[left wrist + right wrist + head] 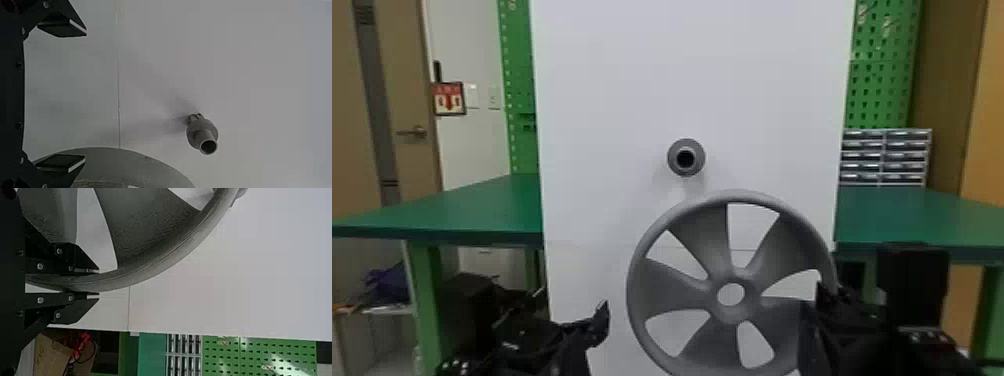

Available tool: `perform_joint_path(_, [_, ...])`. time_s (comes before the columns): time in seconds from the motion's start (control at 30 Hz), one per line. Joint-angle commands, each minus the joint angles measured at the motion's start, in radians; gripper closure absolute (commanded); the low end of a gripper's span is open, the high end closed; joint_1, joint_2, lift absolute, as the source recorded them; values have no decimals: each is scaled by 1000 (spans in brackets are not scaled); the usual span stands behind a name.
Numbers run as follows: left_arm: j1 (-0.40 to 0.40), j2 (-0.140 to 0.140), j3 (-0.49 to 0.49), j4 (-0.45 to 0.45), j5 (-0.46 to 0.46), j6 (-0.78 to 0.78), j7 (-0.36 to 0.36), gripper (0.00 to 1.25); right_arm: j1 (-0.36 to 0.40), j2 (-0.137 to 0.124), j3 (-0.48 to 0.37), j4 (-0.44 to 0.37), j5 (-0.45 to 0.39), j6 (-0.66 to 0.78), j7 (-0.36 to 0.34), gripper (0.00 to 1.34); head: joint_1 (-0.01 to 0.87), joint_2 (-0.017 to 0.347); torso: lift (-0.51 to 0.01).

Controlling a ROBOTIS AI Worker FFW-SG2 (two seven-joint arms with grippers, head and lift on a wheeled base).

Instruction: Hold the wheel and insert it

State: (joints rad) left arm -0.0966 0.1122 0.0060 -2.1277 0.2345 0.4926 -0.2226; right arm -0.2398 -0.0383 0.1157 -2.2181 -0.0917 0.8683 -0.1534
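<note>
- The rim of the wheel (677, 285) is pinched between the closed fingers of the right gripper (811, 300).
- The left gripper (574, 314) is spread wide, with nothing held.
- The wheel is held upright, its broad face turned to the robot and its axle line run toward the white panel (612, 100).
- The hub hole is placed below and right of the hollow peg (699, 157), apart from it, whose open end is pointed at the robot.
- Under the green table (472, 210), a cardboard box (49, 358) is seen beside a red item (81, 342); its contents cannot be told.
- Farther back, a cabinet of small drawers (883, 157) is seen; their contents cannot be made out.
</note>
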Motion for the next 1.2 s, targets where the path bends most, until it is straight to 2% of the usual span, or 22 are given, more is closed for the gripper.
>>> perform_joint_path(0.0, [-26, 9, -6, -40, 15, 93, 26, 145, 1, 0, -2, 0, 3, 1, 0, 1204, 179, 100, -494])
perform_joint_path(0.2, [-63, 35, -12, -81, 45, 190, 34, 145, -1, 6, -4, 0, 4, 5, 0, 1202, 179, 100, -494])
perform_joint_path(0.4, [-91, 41, -20, -110, 92, 236, 32, 145, -7, 6, -5, 0, 4, 5, 0, 1204, 179, 100, -494])
perform_joint_path(0.9, [-135, 58, -11, -175, 117, 311, 22, 145, -16, 6, -2, 2, 10, 15, 0, 1202, 179, 100, -494])
perform_joint_path(1.17, [-149, 67, -6, -196, 118, 356, 22, 145, -64, 9, 1, 2, 10, 29, 0, 1204, 179, 100, -494])
